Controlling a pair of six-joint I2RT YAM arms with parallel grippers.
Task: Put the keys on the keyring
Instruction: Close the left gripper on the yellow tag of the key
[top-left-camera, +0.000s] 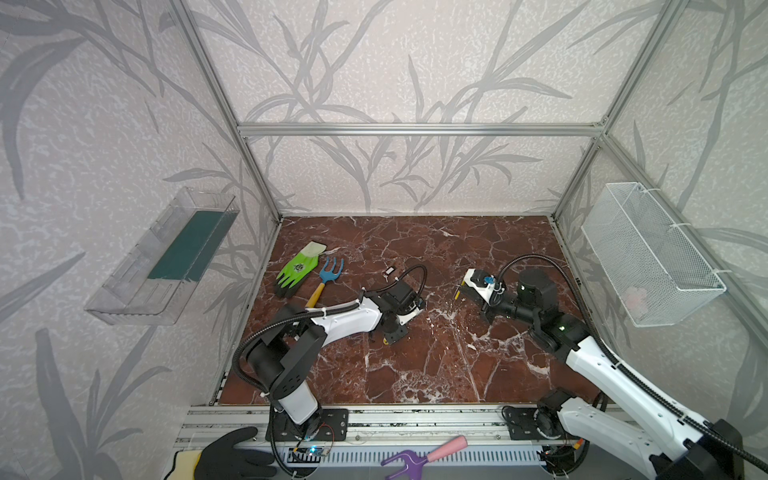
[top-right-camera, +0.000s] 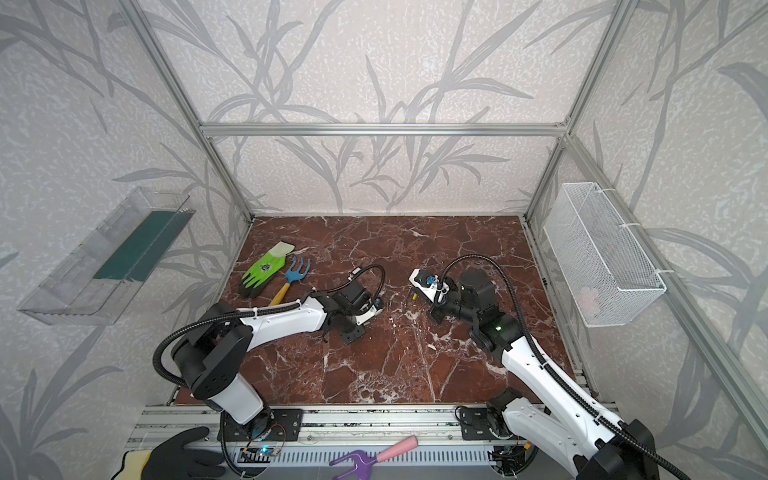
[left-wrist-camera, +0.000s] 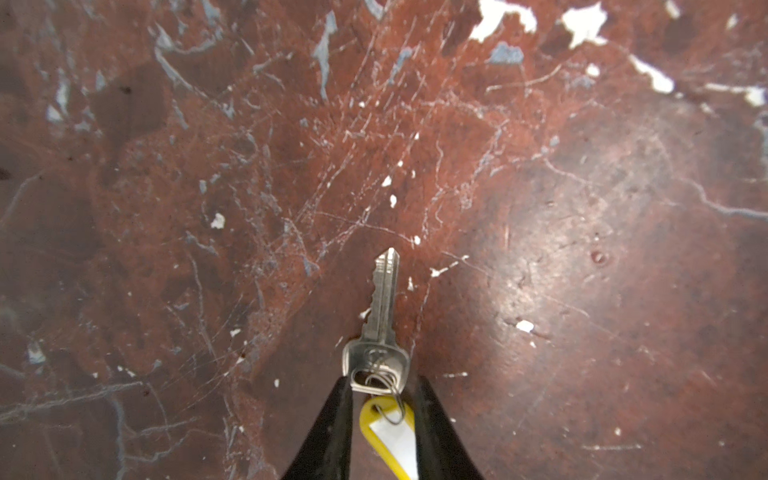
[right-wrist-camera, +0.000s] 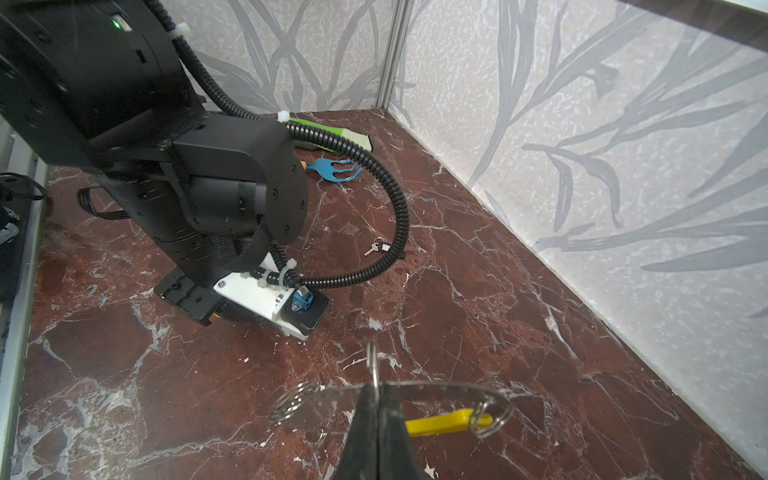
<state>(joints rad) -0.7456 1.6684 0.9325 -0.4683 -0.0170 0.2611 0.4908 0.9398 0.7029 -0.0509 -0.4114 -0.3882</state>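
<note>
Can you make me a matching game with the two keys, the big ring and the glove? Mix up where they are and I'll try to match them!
Things:
1. key with the yellow tag
2. other key
3. big ring
4. glove

Places:
A. clamped in the shut right jaws
B. next to the blue rake
C. lying on the table by the black cable
D. between the left jaws

Right pairs: 1-D, 2-C, 3-A, 4-B.
</note>
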